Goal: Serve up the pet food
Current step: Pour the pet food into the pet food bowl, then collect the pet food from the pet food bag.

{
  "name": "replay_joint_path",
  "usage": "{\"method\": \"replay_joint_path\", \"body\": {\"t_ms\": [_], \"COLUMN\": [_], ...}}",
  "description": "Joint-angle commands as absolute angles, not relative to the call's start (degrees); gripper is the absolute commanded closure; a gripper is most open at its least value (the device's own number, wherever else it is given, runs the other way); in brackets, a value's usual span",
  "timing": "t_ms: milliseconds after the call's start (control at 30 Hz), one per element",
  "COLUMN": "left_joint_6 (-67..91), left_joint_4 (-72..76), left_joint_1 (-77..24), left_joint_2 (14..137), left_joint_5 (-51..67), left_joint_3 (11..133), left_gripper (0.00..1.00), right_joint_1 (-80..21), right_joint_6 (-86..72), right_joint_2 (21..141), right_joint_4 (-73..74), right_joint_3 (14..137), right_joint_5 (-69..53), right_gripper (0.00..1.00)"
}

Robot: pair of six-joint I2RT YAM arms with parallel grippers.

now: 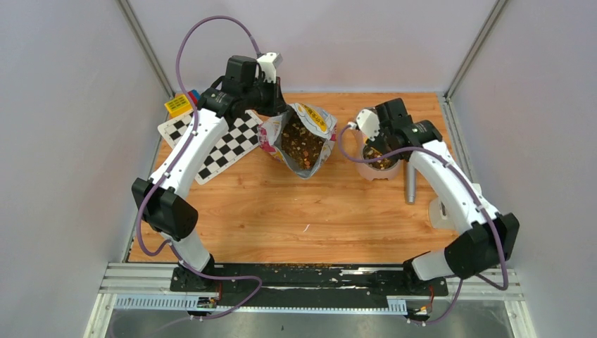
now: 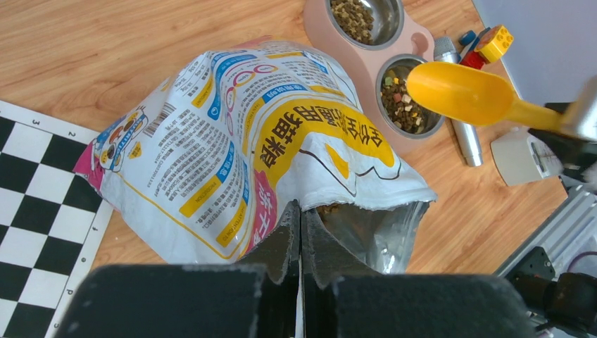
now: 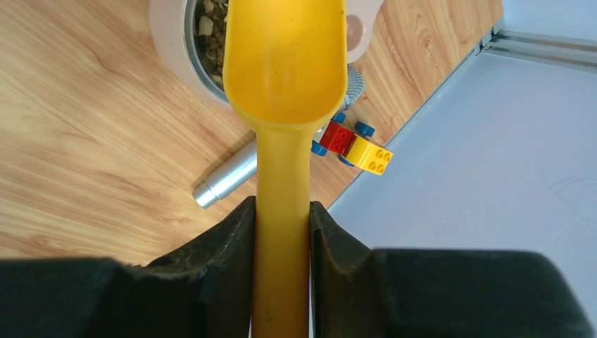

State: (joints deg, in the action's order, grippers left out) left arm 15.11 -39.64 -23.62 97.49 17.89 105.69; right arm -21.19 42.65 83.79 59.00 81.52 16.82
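Top: checkerboard [image 1: 232,144] left of the open bag [image 1: 317,120], feeder [image 1: 366,171] and cylinder [image 1: 410,186] right, bare table [image 1: 281,211] in front.

Left wrist: left gripper [image 2: 301,232] pinches the bag's rim, jaws together; brown kibble [image 2: 403,105] (some pale bits) lies in both feeder bowls and the bag.

Right wrist: right gripper [image 3: 281,232] clamps the empty scoop [image 3: 285,63] over the feeder.

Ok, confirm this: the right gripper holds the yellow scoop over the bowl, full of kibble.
Wrong on one point: the yellow scoop is empty, as the right wrist view shows. The right gripper does hold it over the bowl, where kibble lies.
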Motion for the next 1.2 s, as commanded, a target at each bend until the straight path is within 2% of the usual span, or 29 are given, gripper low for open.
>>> {"method": "replay_joint_path", "body": {"t_ms": [0, 200, 400, 567, 667, 867, 1167], "left_joint_6": [15.8, 16.0, 15.6, 15.2, 15.0, 15.0, 14.4], "left_joint_4": [-33.8, -34.4, -34.4, -34.2, -34.2, -34.1, -32.2], "left_joint_1": [-23.1, -23.2, -23.1, -23.1, -23.1, -23.1, -23.2], "left_joint_2": [95.4, 96.8, 97.5, 97.9, 98.1, 98.6, 98.2], "left_joint_5": [19.2, 19.6, 19.3, 18.7, 18.6, 19.2, 22.2], "left_joint_3": [108.2, 109.4, 108.8, 108.2, 108.2, 108.1, 105.7], "left_gripper": [1.00, 1.00, 1.00, 1.00, 1.00, 1.00, 1.00], "right_joint_1": [-20.9, -20.9, -20.9, -20.9, -20.9, -22.5, -31.7], "right_joint_6": [34.4, 29.1, 24.7, 25.1, 25.4, 24.9, 12.6], "right_joint_2": [74.8, 64.7, 58.2, 53.6, 52.8, 57.1, 64.5], "right_joint_4": [56.5, 57.1, 61.7, 62.1, 61.9, 61.7, 57.4], "right_joint_3": [84.6, 89.5, 94.9, 89.9, 86.7, 83.9, 85.0], "right_joint_5": [11.6, 3.1, -17.8, -34.2, -39.3, -39.5, -29.4], "right_gripper": [1.00, 1.00, 1.00, 1.00, 1.00, 1.00, 1.00]}}
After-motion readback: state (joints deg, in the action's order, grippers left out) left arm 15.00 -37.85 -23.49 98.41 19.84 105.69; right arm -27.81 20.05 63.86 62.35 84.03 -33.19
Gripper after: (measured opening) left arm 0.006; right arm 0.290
